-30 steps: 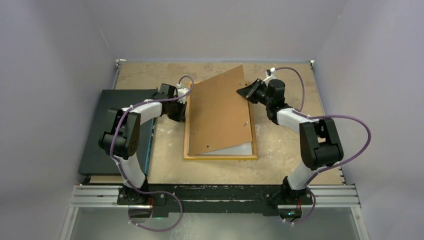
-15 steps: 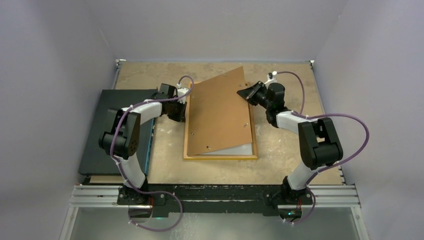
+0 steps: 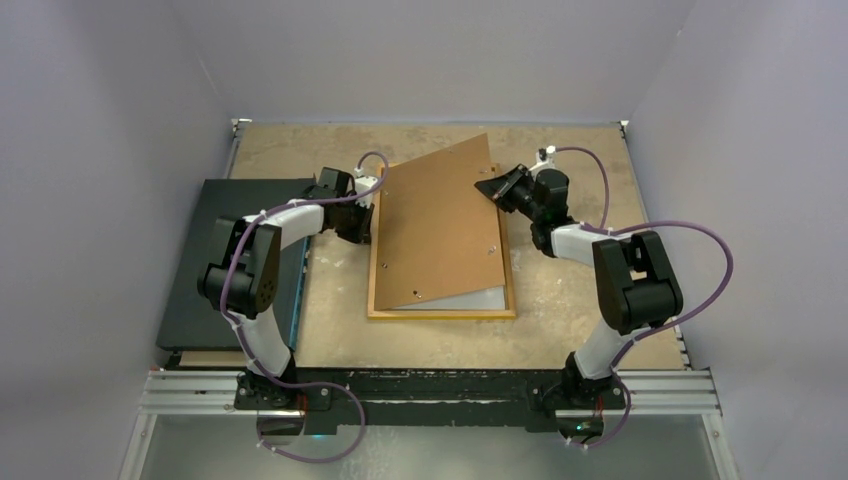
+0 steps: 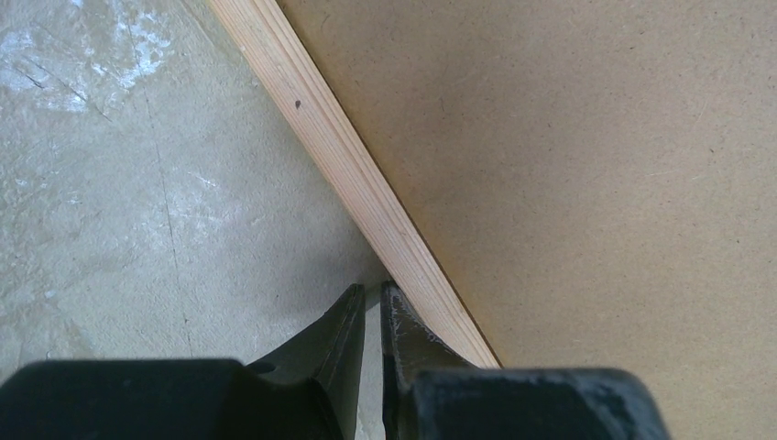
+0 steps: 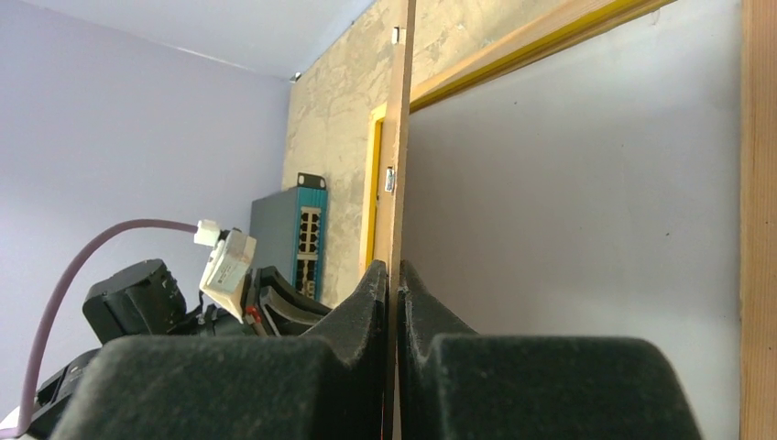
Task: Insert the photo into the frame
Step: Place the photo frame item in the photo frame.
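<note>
Photo [image 3: 470, 297]: lies white back up inside the frame [image 3: 440, 313], mostly covered. Only a pale strip shows at the end nearest the arm bases. In the right wrist view the photo's blank back [image 5: 568, 229] fills the area to the right of the right tool [image 5: 395, 280], with the frame's yellow rail [image 5: 550, 41] running beyond it.

Backing board [image 3: 435, 225]: brown, tilted over the photo. Its left edge is down along the frame's left rail and its right edge is raised.

Right tool [image 3: 488, 187]: clamped on the raised right edge of the backing board. The wrist view shows both fingers pressed to the thin board edge [image 5: 396, 183], one on each face. The arm reaches forward and inward, elbow bent out to the right, wrist turned toward the frame.

Left tool [image 3: 364, 212]: low at the outer side of the frame's left rail, about midway along it. In its wrist view the fingertips are almost together [image 4: 371, 307], with only a thin slit between them and nothing in it. They sit on the table [image 4: 137, 183]. The right-hand finger is just beside the pale wood rail [image 4: 348, 174], and whether they touch cannot be told. The backing board [image 4: 586, 165] lies past the rail. The arm is folded, forearm angled inward across the table [image 3: 560, 290].

Black panel [image 3: 225, 260]: flat on the table, left of the left tool and apart from the frame. Past the board in the right wrist view is a teal box face with ports [image 5: 289, 229].
</note>
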Available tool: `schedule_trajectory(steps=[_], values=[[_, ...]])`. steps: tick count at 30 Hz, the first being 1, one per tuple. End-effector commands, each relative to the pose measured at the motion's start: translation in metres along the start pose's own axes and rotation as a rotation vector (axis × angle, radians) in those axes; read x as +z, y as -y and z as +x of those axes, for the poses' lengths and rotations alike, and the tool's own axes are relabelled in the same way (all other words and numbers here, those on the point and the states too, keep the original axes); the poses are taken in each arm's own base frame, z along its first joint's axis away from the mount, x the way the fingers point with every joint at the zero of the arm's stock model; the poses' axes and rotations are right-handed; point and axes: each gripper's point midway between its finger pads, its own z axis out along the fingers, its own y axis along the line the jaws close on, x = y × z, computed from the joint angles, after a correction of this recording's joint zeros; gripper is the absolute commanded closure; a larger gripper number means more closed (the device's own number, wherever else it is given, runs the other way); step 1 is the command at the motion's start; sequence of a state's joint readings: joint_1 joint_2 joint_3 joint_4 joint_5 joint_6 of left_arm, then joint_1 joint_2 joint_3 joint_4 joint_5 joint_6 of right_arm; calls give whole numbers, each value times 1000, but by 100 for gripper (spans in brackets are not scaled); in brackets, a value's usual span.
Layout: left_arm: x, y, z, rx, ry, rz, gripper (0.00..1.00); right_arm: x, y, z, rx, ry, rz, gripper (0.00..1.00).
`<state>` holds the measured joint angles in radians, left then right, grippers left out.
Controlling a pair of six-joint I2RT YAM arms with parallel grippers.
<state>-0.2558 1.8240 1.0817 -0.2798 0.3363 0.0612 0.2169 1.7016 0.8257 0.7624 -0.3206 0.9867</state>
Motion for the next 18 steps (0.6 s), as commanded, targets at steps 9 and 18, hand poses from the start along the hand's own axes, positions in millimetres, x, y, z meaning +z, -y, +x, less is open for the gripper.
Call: schedule_trajectory(steps=[9,18], values=[[4,12,3,12,-4,59,91,4,-6,-9,-131,67,-25,100],[3,12,1,14,2,61,91,7,1,-4,-192,40,37,98]])
